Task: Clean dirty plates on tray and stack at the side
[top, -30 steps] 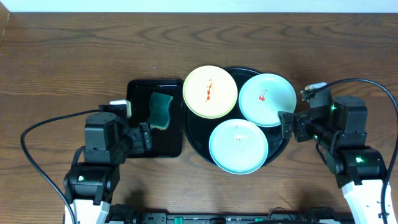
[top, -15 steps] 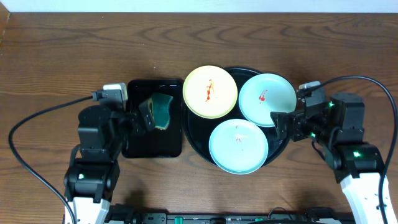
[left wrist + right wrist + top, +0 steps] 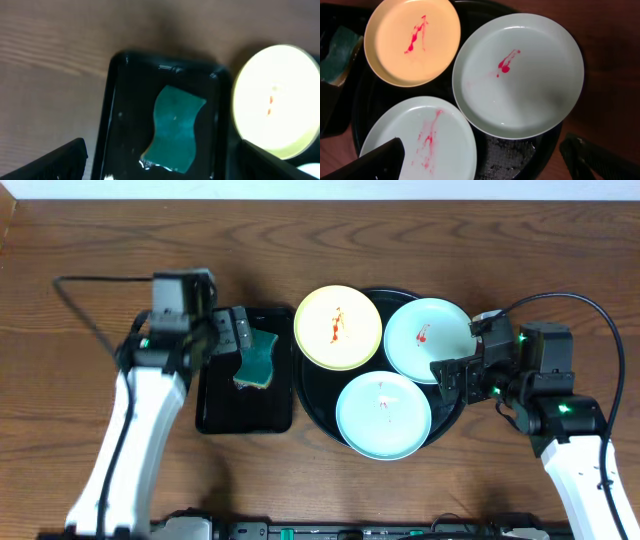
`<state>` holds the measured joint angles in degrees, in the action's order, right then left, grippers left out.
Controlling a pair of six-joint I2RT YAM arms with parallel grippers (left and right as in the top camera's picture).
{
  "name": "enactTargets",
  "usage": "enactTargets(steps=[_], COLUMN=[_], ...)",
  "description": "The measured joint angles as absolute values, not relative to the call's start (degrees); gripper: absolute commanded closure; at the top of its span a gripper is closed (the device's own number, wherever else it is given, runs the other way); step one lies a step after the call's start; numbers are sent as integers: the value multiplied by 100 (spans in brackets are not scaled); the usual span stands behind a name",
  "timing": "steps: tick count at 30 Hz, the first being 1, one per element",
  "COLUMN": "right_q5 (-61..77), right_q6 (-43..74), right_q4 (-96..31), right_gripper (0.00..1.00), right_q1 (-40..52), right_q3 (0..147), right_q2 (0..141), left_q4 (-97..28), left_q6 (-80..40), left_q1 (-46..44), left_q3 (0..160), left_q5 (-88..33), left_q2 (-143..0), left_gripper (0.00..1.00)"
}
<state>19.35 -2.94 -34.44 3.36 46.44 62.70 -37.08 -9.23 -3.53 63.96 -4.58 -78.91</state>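
The pale yellow round plastic plate (image 3: 338,327), the far light blue round plastic plate (image 3: 428,340) and the near light blue round plastic plate (image 3: 384,415) lie on the large round black tray (image 3: 316,396) on the brown wooden bench (image 3: 100,250), each with a red smear at centre. The left gripper (image 3: 243,332) hovers over the green sponge (image 3: 258,358) in the small rectangular black tray (image 3: 225,408), fingers released and empty. The right gripper (image 3: 450,378) sits at the round tray's right rim, fingers released and empty.
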Motion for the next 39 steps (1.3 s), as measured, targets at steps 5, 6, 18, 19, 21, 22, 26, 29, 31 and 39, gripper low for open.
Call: enactTargets(steps=[5, 6, 18, 19, 21, 22, 26, 29, 31, 39], right_q5=[1938, 1938, 1938, 1940, 1938, 1940, 1938, 1938, 1940, 1940], right_q6=[-292, -292, -292, -290, -292, -292, -292, -290, -292, -290], right_q4=[-3444, -3444, -3448, -3446, -3446, -3446, -3446, -3446, -3446, -3448], right_gripper=[3, 3, 5, 5, 5, 5, 6, 6, 7, 8], right_q1=[336, 338, 336, 338, 336, 336, 336, 338, 336, 336], right_q3=[4644, 4644, 4644, 4644, 4644, 4644, 4644, 4644, 4644, 4644], right_q2=[6272, 6272, 6272, 6272, 6272, 6272, 6272, 6272, 6272, 6272], left_q4=[-3612, -3531, -3321, -3321, -3326, -3326, -3315, -3304, -3297, -3430], left_q6=[-923, -923, -923, -923, -923, -923, -926, -958, -954, -939], left_q1=[-543, -609, -982, -980, -982, -982, -982, -982, -987, -987], left_q3=[6412, 6412, 6412, 6412, 6412, 6412, 6412, 6412, 6412, 6412], left_q5=[-388, -390, -344, -342, -342, -342, -346, -355, -355, -344], left_q2=[-8562, -8654, -10097, -10204, -10363, -10420, -10466, -10466, -10466, -10468], left_gripper=[6, 8, 24, 24, 24, 24, 27, 42, 50, 92])
